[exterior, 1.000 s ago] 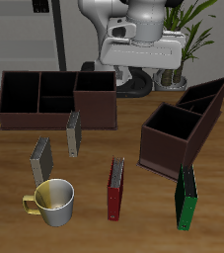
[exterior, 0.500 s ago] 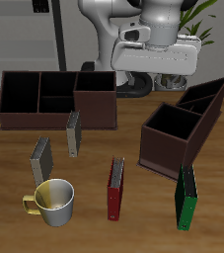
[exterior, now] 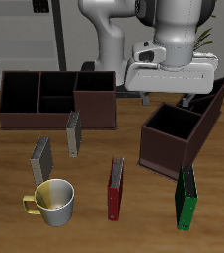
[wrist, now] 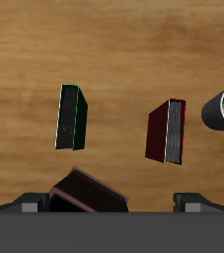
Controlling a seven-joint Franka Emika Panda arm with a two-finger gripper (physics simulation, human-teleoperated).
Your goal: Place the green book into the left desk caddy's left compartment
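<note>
I see the green book (exterior: 186,198) standing near the table's front edge, just in front of the left caddy (exterior: 183,126). My gripper (exterior: 168,97) hangs above that caddy, well apart from the book; I cannot tell its jaw width.

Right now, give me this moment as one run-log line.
phase: approach | gripper: above left desk caddy, holding nothing | green book: upright on table, untouched | left compartment: empty

The green book (exterior: 186,198) (wrist: 71,118) is seen standing upright on the tabletop (exterior: 133,232) near its front edge, just before the left desk caddy (exterior: 181,133), a dark brown box set diagonally.
</note>
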